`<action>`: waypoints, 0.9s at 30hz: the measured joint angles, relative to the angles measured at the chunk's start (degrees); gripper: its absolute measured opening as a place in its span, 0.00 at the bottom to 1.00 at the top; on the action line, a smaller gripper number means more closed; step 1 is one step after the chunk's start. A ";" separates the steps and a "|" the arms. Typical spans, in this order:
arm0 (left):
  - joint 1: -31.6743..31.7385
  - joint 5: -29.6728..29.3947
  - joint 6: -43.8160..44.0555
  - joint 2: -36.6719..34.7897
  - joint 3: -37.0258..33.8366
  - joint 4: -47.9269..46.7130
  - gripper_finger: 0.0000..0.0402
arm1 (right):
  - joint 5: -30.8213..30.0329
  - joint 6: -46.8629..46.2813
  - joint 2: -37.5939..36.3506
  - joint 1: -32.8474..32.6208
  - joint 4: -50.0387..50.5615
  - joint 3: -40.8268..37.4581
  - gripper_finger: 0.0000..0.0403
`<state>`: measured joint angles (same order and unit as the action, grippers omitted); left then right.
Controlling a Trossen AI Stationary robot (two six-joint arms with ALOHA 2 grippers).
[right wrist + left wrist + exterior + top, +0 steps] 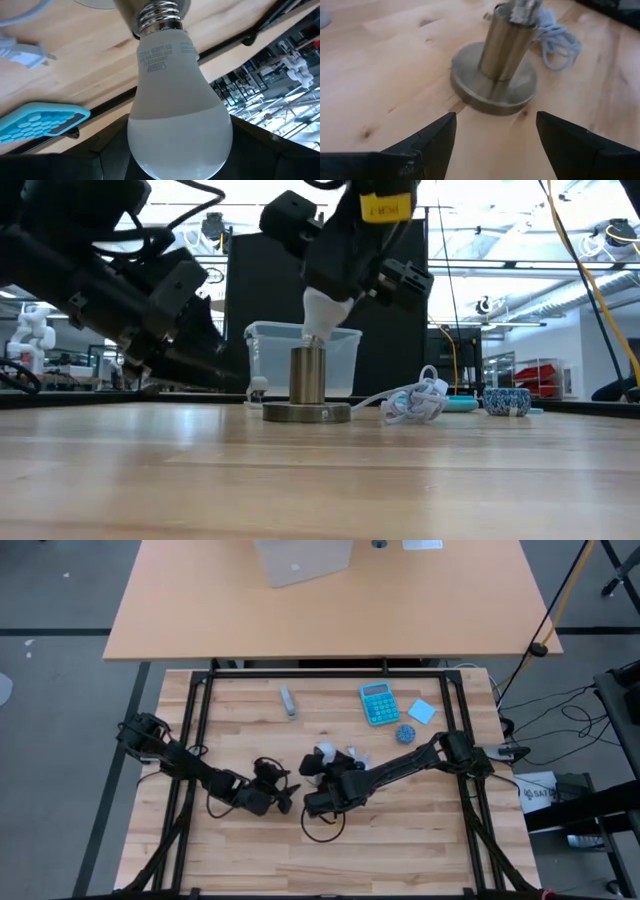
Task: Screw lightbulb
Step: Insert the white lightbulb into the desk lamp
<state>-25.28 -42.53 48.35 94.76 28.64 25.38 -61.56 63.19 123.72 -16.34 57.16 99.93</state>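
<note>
Near the middle of the table, the lightbulb (322, 313) stands over the brass socket post (308, 374), screw end down and frosted head up in the right gripper (345, 275), whose fingers are closed around the head. The right wrist view shows the silvery threads (159, 16) right at the socket mouth; how deep they are seated I cannot tell. The relation that matters is axis to axis: the bulb's long axis runs close to vertical but looks slightly tilted against the upright post in the low view (a lean that could cross-thread it, by my judgement), so the coming twist likely calls for the bulb to be squared to the post first.

The left gripper (495, 135) sits low to the left of the round socket base (494, 90), fingers spread wide and empty, pointing at the base but apart from it. It is the nearer one for steadying the base. A white coiled cable (415, 400) lies just right of the base.
</note>
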 joint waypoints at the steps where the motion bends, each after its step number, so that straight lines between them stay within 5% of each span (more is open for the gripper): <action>1: 0.00 -0.02 -0.66 0.00 0.00 0.79 0.70 | -0.22 0.05 0.02 0.00 -0.26 -0.53 0.67; 15: 0.08 -6.08 -0.89 1.49 0.00 6.69 0.70 | 0.80 1.18 -0.02 0.15 -2.52 -1.58 0.71; 27: 2.90 -4.36 -0.51 9.07 0.02 15.49 0.70 | 2.02 1.11 -0.07 -0.11 -4.31 -1.63 0.79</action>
<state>-22.37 -46.89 47.84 103.83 28.67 40.86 -59.54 64.30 123.66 -16.45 52.86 98.30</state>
